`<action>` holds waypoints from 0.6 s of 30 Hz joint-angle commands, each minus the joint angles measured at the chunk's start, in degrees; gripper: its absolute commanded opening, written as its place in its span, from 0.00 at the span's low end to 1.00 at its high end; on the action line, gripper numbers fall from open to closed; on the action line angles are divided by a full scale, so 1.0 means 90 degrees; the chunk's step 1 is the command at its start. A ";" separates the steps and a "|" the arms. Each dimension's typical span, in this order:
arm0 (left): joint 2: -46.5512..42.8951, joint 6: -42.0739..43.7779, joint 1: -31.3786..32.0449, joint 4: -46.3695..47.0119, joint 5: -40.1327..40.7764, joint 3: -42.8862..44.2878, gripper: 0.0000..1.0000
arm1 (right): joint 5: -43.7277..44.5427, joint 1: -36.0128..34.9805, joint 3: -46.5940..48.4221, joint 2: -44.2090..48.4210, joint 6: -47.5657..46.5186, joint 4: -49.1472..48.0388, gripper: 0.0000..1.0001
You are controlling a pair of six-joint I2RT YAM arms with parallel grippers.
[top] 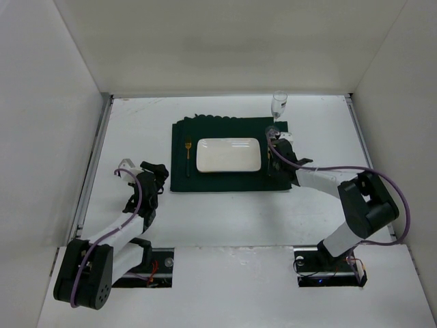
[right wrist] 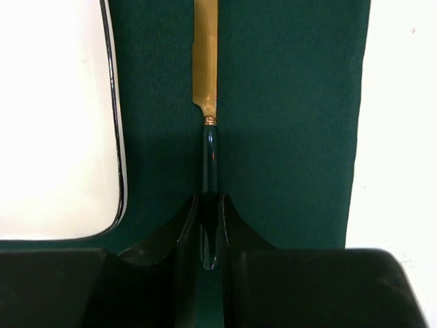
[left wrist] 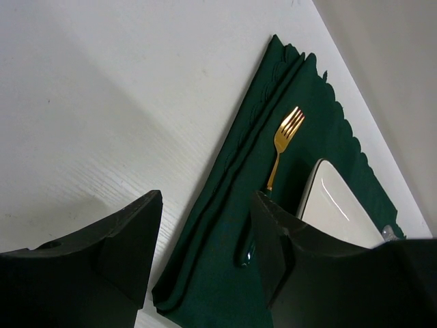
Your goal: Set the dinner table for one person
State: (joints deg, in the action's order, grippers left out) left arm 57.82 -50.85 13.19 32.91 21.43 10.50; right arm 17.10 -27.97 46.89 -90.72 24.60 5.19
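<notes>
text: none legible | labels: none | brands: none | numbers: none

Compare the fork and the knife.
The fork lies left of the plate, the knife right of it. The fork lies free; the knife's handle sits between the right fingers. The fork ends in tines, the knife in a flat blade. Both are gold with dark green handles.

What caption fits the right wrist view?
Right gripper closed on the knife handle, over the green mat beside the white plate.
</notes>
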 commanded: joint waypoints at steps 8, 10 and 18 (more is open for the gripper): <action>0.0041 0.0123 0.0052 0.0338 0.0128 0.0093 0.52 | -0.0035 0.0105 0.0131 0.0021 -0.0087 -0.0616 0.26; 0.0050 0.0152 0.0033 0.0338 0.0158 0.0103 0.52 | -0.0025 0.0066 0.0122 0.0157 -0.0058 -0.0577 0.35; 0.0050 0.0250 0.0062 0.0289 0.0343 0.0141 0.52 | 0.0101 0.0036 0.0053 0.1562 0.0040 -0.0372 0.53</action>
State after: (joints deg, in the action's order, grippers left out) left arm 58.74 -49.82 13.45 33.28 21.91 10.50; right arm 16.93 -27.42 46.89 -83.20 24.27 3.40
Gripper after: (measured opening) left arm 0.517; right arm 0.520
